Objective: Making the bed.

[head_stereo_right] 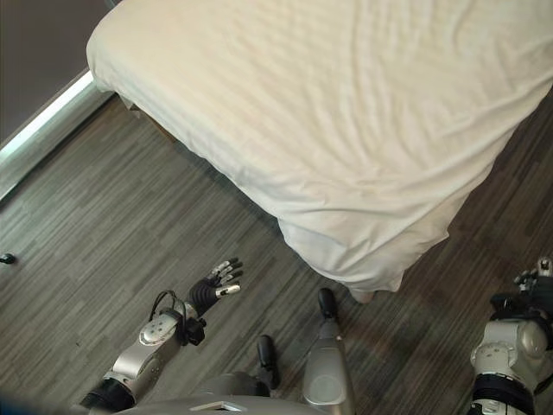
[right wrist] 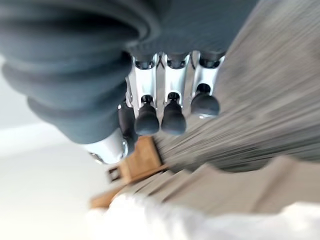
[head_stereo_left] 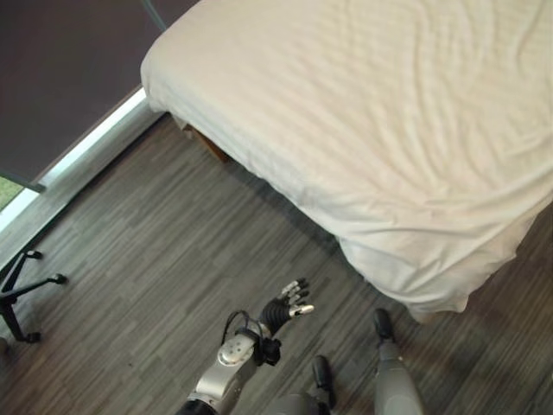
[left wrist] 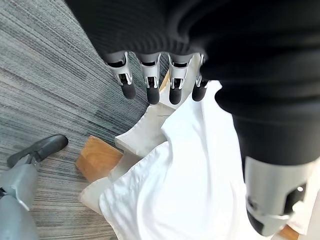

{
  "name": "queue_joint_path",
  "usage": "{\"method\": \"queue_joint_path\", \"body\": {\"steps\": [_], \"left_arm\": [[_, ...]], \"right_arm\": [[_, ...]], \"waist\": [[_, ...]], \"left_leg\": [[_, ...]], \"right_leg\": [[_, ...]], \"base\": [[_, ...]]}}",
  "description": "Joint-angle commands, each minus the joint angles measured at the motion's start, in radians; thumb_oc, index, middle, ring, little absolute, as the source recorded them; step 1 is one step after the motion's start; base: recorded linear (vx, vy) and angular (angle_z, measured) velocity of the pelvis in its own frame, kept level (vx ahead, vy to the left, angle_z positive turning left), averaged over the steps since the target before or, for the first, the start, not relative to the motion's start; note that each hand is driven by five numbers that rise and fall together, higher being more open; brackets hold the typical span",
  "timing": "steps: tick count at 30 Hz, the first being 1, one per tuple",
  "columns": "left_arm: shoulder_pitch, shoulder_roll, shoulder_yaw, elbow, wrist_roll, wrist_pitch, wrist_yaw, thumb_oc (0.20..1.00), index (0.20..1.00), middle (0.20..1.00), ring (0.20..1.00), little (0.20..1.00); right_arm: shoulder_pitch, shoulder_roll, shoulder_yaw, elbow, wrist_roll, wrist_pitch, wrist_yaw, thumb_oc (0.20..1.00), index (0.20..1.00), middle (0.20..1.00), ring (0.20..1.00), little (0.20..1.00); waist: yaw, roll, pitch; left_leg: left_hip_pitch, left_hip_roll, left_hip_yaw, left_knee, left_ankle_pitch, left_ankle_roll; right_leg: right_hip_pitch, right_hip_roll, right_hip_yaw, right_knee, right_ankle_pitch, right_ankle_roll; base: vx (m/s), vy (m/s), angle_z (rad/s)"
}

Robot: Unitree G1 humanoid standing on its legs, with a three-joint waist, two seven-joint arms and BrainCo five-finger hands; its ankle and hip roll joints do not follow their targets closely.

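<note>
The grey wood floor lies under everything — a black stand's legs sit far off, by the dark wall.

The bed with its white sheet fills the far right, its near corner overhanging the wood-grain floor. Left of it runs a bare stretch of floor up to the far-left wall; a black stand's feet sit at the left edge

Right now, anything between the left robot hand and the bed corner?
Nothing: in the left eye view, bare wood-grain floor separates the open left robot hand from the white-sheeted bed corner.
</note>
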Motion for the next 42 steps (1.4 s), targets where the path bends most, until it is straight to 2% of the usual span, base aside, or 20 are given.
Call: {"method": "queue_joint_path", "body": {"steps": [1, 3, 7, 11, 16, 17, 22, 25, 30, 33, 34, 38, 42], "left_arm": [[-0.033, 0.042, -0.011, 0.000, 0.024, -0.046, -0.018, 1.000, 1.000, 1.000, 1.000, 1.000], [-0.028, 0.049, -0.021, -0.009, 0.027, -0.046, -0.022, 1.000, 1.000, 1.000, 1.000, 1.000], [-0.023, 0.065, -0.044, -0.020, 0.023, -0.042, -0.035, 1.000, 1.000, 1.000, 1.000, 1.000], [-0.022, 0.078, -0.074, -0.031, 0.005, -0.047, -0.042, 1.000, 1.000, 1.000, 1.000, 1.000], [-0.038, 0.079, -0.092, -0.034, -0.014, -0.046, -0.036, 1.000, 1.000, 1.000, 1.000, 1.000], [-0.043, 0.081, -0.097, -0.037, -0.022, -0.047, -0.034, 1.000, 1.000, 1.000, 1.000, 1.000], [-0.054, 0.075, -0.116, -0.040, -0.038, -0.043, -0.026, 1.000, 1.000, 1.000, 1.000, 1.000], [-0.061, 0.059, -0.119, -0.032, -0.034, -0.038, -0.017, 1.000, 1.000, 1.000, 1.000, 1.000], [-0.056, 0.046, -0.100, -0.019, -0.018, -0.033, -0.008, 1.000, 1.000, 1.000, 1.000, 1.000], [-0.067, 0.030, -0.090, -0.009, -0.008, -0.030, -0.004, 1.000, 1.000, 1.000, 1.000, 1.000], [-0.067, 0.032, -0.091, -0.008, -0.008, -0.030, -0.004, 1.000, 1.000, 1.000, 1.000, 1.000], [-0.080, -0.001, -0.080, 0.007, -0.002, -0.032, 0.007, 1.000, 1.000, 1.000, 1.000, 1.000], [-0.081, -0.015, -0.073, 0.009, 0.002, -0.033, 0.010, 1.000, 1.000, 1.000, 1.000, 1.000]], "right_arm": [[-0.080, -0.015, 0.071, -0.105, -0.131, -0.070, 0.022, 0.200, 0.200, 0.200, 0.200, 0.200], [-0.105, -0.025, 0.116, -0.140, -0.135, -0.058, 0.034, 0.200, 0.200, 0.200, 0.200, 0.200], [-0.210, -0.073, 0.222, -0.082, -0.154, -0.018, 0.050, 0.200, 0.200, 0.200, 0.200, 0.200], [-0.375, -0.138, 0.343, 0.071, -0.141, 0.024, 0.067, 0.200, 0.200, 0.200, 0.200, 0.200], [-0.530, -0.174, 0.442, 0.208, -0.105, 0.054, 0.079, 0.200, 0.200, 0.200, 0.200, 0.200], [-0.605, -0.192, 0.475, 0.284, -0.087, 0.066, 0.080, 0.200, 0.200, 0.200, 0.200, 0.200], [-0.736, -0.220, 0.518, 0.457, -0.063, 0.091, 0.070, 0.200, 0.200, 0.200, 0.200, 0.200], [-0.739, -0.195, 0.520, 0.580, -0.077, 0.123, 0.071, 0.200, 0.200, 0.200, 0.200, 0.200], [-0.629, -0.116, 0.469, 0.597, -0.060, 0.126, 0.076, 0.200, 0.200, 0.200, 0.200, 0.200], [-0.517, 0.000, 0.396, 0.663, 0.005, 0.122, 0.079, 0.200, 0.200, 0.200, 0.200, 0.200], [-0.514, 0.002, 0.394, 0.661, 0.006, 0.122, 0.079, 0.200, 0.200, 0.200, 0.200, 0.200], [-0.368, 0.136, 0.352, 0.761, 0.038, 0.140, 0.107, 0.200, 0.200, 0.200, 0.200, 0.200], [-0.273, 0.192, 0.315, 0.818, 0.046, 0.154, 0.119, 0.200, 0.200, 0.200, 0.200, 0.200]], "waist": [[0.017, -0.029, -0.007], [0.024, -0.032, -0.009], [0.046, -0.028, -0.008], [0.074, -0.015, -0.007], [0.093, -0.002, -0.001], [0.102, 0.004, 0.001], [0.122, 0.016, 0.005], [0.130, 0.023, 0.014], [0.131, 0.027, 0.023], [0.127, 0.035, 0.029], [0.128, 0.034, 0.028], [0.116, 0.040, 0.031], [0.101, 0.043, 0.035]], "left_leg": [[-0.078, 0.023, -0.057, 0.008, 0.064, -0.038], [-0.077, 0.023, -0.055, 0.008, 0.064, -0.037], [-0.076, 0.020, -0.059, 0.008, 0.068, -0.038], [-0.080, 0.016, -0.064, 0.008, 0.073, -0.039], [-0.093, 0.013, -0.067, 0.008, 0.081, -0.042], [-0.101, 0.012, -0.070, 0.008, 0.085, -0.044], [-0.125, 0.008, -0.077, 0.008, 0.095, -0.047], [-0.140, 0.012, -0.081, 0.008, 0.101, -0.049], [-0.144, 0.017, -0.089, 0.008, 0.104, -0.050], [-0.147, 0.017, -0.093, 0.008, 0.102, -0.051], [-0.146, 0.017, -0.094, 0.008, 0.102, -0.051], [-0.146, 0.018, -0.093, 0.008, 0.100, -0.052], [-0.141, 0.018, -0.092, 0.008, 0.098, -0.053]], "right_leg": [[0.077, 0.042, -0.023, 0.012, -0.038, 0.012], [0.079, 0.041, -0.024, 0.012, -0.037, 0.011], [0.083, 0.036, -0.027, 0.012, -0.036, 0.008], [0.079, 0.032, -0.033, 0.012, -0.032, 0.006], [0.068, 0.030, -0.034, 0.012, -0.027, 0.005], [0.060, 0.030, -0.037, 0.012, -0.025, 0.005], [0.038, 0.028, -0.043, 0.012, -0.020, 0.003], [0.027, 0.033, -0.049, 0.012, -0.021, 0.001], [0.027, 0.038, -0.056, 0.012, -0.027, -0.003], [0.027, 0.042, -0.057, 0.012, -0.032, -0.004], [0.027, 0.042, -0.057, 0.012, -0.033, -0.004], [0.027, 0.042, -0.059, 0.012, -0.038, -0.003], [0.030, 0.045, -0.059, 0.012, -0.043, -0.004]], "base": [[-0.05, -0.002, -0.03], [-0.03, -0.003, -0.05], [-0.01, -0.003, -0.03], [0.00, 0.000, 0.00], [-0.01, -0.001, 0.01], [-0.02, -0.031, 0.01], [-0.02, -0.027, 0.08], [0.00, -0.057, 0.10], [0.02, -0.048, 0.05], [0.02, -0.022, 0.04], [0.00, 0.000, 0.00], [0.02, -0.011, 0.00], [0.02, -0.006, -0.02]]}}
